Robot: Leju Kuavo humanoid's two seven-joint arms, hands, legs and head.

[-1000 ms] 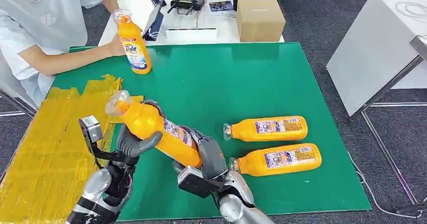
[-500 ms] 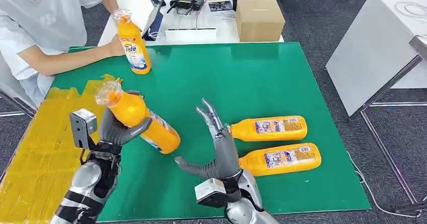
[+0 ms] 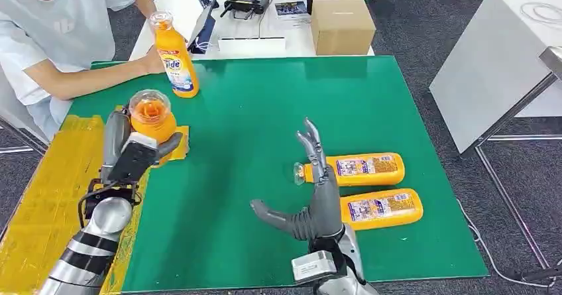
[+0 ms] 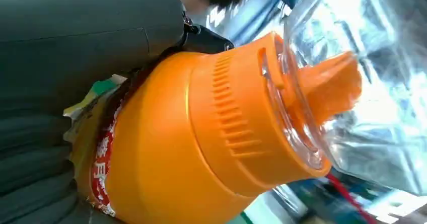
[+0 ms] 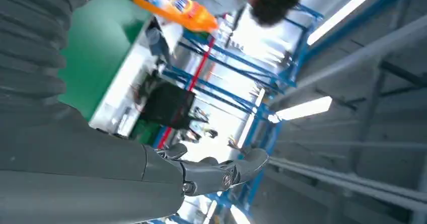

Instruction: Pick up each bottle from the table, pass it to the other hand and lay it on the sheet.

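My left hand point(image 3: 132, 150) grips an orange bottle point(image 3: 152, 115), its clear cap pointing up toward the camera, near the edge between the green mat and the yellow sheet point(image 3: 50, 195). The left wrist view shows that bottle point(image 4: 201, 138) close up inside the hand point(image 4: 75, 83). My right hand point(image 3: 311, 199) stands open with fingers spread over the green mat point(image 3: 265, 109), just left of two orange bottles lying on their sides, one behind point(image 3: 354, 168) and one in front point(image 3: 371, 209). A person's hand holds a fourth bottle point(image 3: 174, 56) upright at the mat's far left, also seen as the orange bottle point(image 5: 173, 2).
A person in a white shirt point(image 3: 53, 30) sits at the far left. Behind the mat a white table holds a cardboard box point(image 3: 341, 25), a controller point(image 3: 246, 4) and papers. A grey table point(image 3: 497, 56) stands to the right.
My right hand let go of the bottle and drew back to the right, opening. My left hand carried the bottle left toward the yellow sheet and tipped it cap-up.
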